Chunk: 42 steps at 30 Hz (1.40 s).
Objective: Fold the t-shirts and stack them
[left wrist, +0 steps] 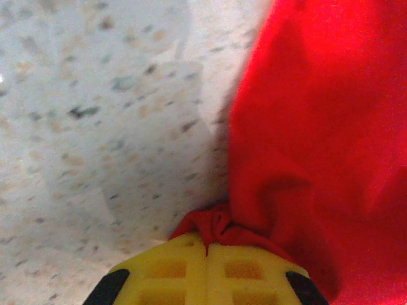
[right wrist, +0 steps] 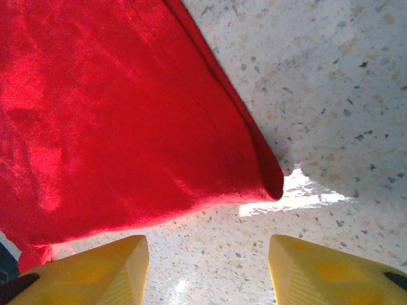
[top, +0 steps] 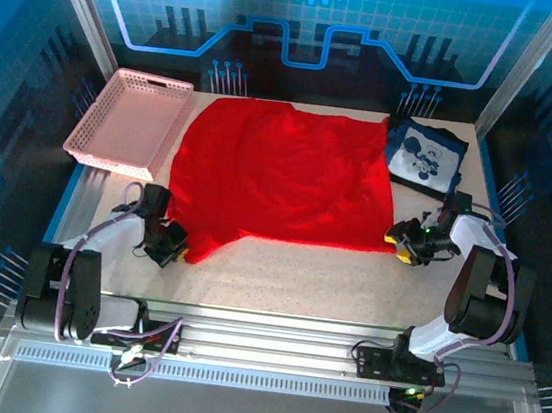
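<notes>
Red shirt lies spread flat across the middle of the table, no teddy-bear print visible in the top view, so it is probably face down. The navy shirt sits at upper right, just beside the red one's top right corner, and looks roughly folded. The pink basket at upper left is not involved. Your left gripper is at the red shirt's lower left corner; in the left wrist view its yellow pads are pressed together with a bunch of red cloth pinched between them, so that corner is held. Your right gripper is at the lower right corner, and in the right wrist view its fingers stand apart with bare table between them. The shirt's corner lies just ahead, not touched and nothing held. The step looks like taking both bottom corners to straighten the red shirt. Next, push the right gripper forward onto that corner and close on it. Then pull the hem toward the bottom of the frame, dragging the shirt nearer and straightening it, and let go. Watch for the left pinch slipping.
</notes>
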{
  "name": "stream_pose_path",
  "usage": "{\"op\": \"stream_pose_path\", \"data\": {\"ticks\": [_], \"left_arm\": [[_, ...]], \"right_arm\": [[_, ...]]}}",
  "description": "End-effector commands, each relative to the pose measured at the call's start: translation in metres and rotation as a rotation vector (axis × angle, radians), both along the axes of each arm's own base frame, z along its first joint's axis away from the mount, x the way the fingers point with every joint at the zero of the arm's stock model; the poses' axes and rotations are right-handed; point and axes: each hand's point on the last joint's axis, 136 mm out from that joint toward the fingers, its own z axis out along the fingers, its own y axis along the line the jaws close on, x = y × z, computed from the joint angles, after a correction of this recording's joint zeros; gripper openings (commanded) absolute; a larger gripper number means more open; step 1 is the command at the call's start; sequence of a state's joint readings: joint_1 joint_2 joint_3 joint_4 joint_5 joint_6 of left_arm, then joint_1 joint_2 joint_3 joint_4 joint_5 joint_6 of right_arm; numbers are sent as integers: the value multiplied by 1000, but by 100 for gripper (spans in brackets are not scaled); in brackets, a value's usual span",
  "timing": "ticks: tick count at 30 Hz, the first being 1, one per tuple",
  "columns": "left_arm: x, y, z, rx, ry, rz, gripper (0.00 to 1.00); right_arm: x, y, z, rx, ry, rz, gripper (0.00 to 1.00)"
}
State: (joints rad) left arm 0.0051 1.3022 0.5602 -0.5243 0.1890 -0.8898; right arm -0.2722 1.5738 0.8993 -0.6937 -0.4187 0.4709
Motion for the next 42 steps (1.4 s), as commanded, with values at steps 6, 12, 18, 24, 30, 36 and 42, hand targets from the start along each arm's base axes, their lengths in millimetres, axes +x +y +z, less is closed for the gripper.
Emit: {"op": "stream_pose_path", "data": {"ticks": [6, 12, 18, 24, 30, 36, 42], "left_arm": [[-4, -2, 0, 3, 3, -21, 0], [-9, 1, 2, 18, 4, -19, 0], [-13, 4, 13, 32, -12, -13, 0], [-25, 10, 39, 50, -51, 1, 0], [-43, 16, 59, 64, -74, 33, 0], [-59, 20, 83, 82, -111, 68, 0], [-80, 20, 99, 75, -118, 108, 0]], "right_arm": [[13, 1, -13, -15, 29, -5, 51], [26, 1, -27, -22, 77, -24, 44], [29, -9, -35, -92, 124, -65, 9], [11, -16, -11, -163, 110, -37, 0], [-21, -13, 9, -191, 112, -19, 0], [-52, -9, 19, -203, 132, -26, 0], [-94, -3, 22, -209, 180, -40, 0]]}}
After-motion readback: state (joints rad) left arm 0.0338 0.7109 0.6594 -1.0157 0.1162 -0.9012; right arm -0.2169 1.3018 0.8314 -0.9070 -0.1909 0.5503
